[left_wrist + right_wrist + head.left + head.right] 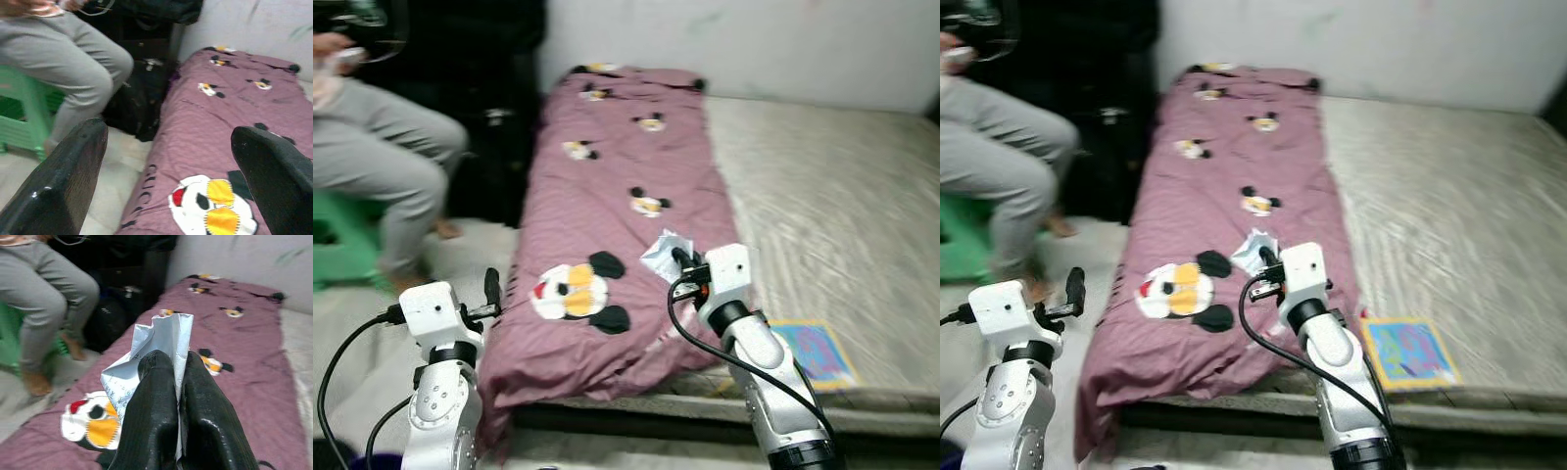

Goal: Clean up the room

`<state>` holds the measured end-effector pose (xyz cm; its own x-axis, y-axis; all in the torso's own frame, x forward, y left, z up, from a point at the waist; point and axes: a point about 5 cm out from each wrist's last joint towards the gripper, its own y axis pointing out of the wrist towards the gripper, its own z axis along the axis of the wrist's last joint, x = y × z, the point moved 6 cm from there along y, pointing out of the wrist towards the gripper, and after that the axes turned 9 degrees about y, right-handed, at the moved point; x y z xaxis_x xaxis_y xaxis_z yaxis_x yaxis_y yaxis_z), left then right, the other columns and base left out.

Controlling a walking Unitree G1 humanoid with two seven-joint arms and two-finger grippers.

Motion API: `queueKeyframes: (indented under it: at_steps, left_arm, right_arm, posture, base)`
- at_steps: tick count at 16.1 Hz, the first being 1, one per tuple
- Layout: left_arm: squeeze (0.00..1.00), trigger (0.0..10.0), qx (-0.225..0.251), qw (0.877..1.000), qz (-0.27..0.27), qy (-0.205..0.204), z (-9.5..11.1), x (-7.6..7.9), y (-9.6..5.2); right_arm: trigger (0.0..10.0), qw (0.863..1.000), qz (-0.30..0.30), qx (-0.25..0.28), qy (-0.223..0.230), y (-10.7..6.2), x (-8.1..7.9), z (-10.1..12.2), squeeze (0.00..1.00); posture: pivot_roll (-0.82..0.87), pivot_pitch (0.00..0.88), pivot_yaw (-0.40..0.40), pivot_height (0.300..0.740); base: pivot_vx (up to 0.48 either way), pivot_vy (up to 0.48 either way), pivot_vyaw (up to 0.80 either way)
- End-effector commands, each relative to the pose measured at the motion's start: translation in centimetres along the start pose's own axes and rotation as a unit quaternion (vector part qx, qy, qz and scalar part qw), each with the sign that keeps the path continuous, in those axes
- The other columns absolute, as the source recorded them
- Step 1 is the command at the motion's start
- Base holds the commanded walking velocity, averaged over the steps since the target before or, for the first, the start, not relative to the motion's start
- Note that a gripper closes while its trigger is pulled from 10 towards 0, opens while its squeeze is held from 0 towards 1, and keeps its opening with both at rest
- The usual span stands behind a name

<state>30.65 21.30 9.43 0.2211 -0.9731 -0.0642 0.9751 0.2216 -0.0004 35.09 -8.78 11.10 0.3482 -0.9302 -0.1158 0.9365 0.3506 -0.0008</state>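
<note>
R gripper (683, 262) clamped on crumpled silver wrapper (156, 345), held above purple quilt (617, 166) near its foot end. L gripper (171, 161) spread wide, nothing in it, just off quilt's edge. Risk: thin foil pinch, wrapper may slip out during carry, land back on quilt.

The right gripper (178, 364) is seen rising from the bottom centre of the frame, its two black fingers (151, 421) pressed together on a crumpled white wrapper (156, 345) that stands up between them toward the middle of the frame. Behind it, a mauve blanket (249, 362) printed with cartoon mouse heads is spread across the right and lower parts. In the upper left, a person's grey-trousered leg (44, 298) is shown beside something green, possibly a stool (7, 340), though blur leaves this uncertain. A pale wall (244, 264) is seen upper right.
</note>
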Motion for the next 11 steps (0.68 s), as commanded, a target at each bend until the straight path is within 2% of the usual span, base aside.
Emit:
queueKeyframes:
  at_steps: [1,2,7,11]
  left_arm:
    - [0.0,10.0,0.001,1.0,-0.006,0.004,0.2,0.4,0.0]
    - [0.0,10.0,0.002,1.0,-0.005,0.003,0.4,0.4,0.2]
    - [0.0,10.0,0.001,1.0,-0.009,0.01,0.5,0.6,0.2]
    - [0.0,10.0,0.003,1.0,-0.008,0.006,0.6,0.7,0.7]
  right_arm:
    - [10.0,1.0,0.007,0.004,0.0,0.2,-0.4,0.5,0.0]
    - [10.0,1.0,0.017,0.004,-0.008,0.4,-0.8,0.5,0.0]
    - [10.0,1.0,0.015,0.0,-0.009,0.4,-0.8,0.5,0.0]
    - [10.0,1.0,0.025,0.005,-0.009,1.0,-1.4,0.7,0.0]
  posture:
    - [0.0,0.028,-0.049,0.74]
    - [0.0,0.028,-0.049,0.74]
    - [0.0,0.036,-0.052,0.74]
    - [0.0,0.033,-0.049,0.74]
  base:
    - [0.0,0.0,0.8]
    - [0.0,0.0,0.8]
    - [0.0,0.0,0.8]
    - [0.0,0.0,0.8]
